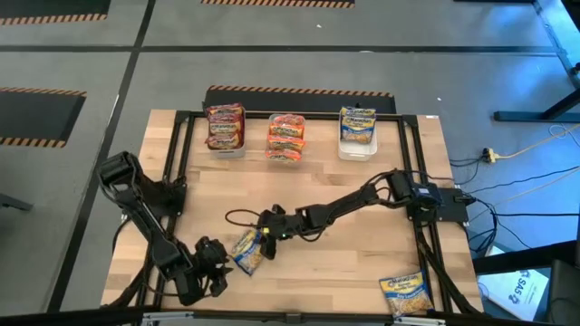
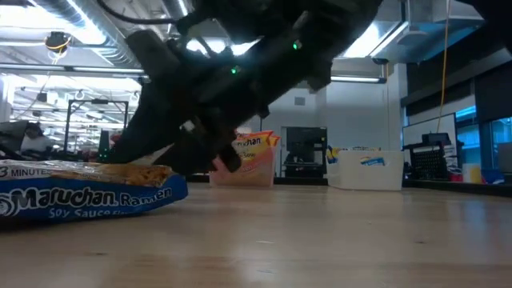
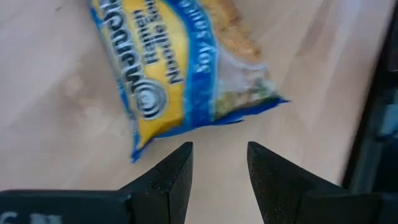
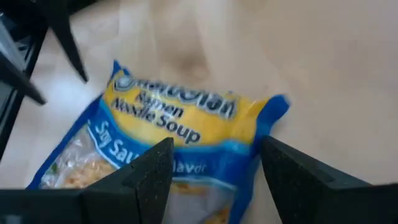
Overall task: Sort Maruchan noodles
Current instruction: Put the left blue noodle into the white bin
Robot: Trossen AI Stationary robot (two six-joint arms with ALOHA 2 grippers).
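Reaching low over the table [image 1: 362, 263], the right gripper [image 1: 263, 243] sits with fingers spread wide around one end of a blue-and-yellow noodle packet [image 1: 246, 252] lying flat near the front edge. The left gripper [image 1: 217, 264] waits just beside the packet, its fingers apart and empty.

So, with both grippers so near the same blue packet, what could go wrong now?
1. The left gripper and right gripper flank one blue packet; the arms might collide.
2. The right gripper's open fingers straddle the packet's end; a shallow pinch may slip off the crinkly plastic.
3. Another blue packet lies near the table edge.
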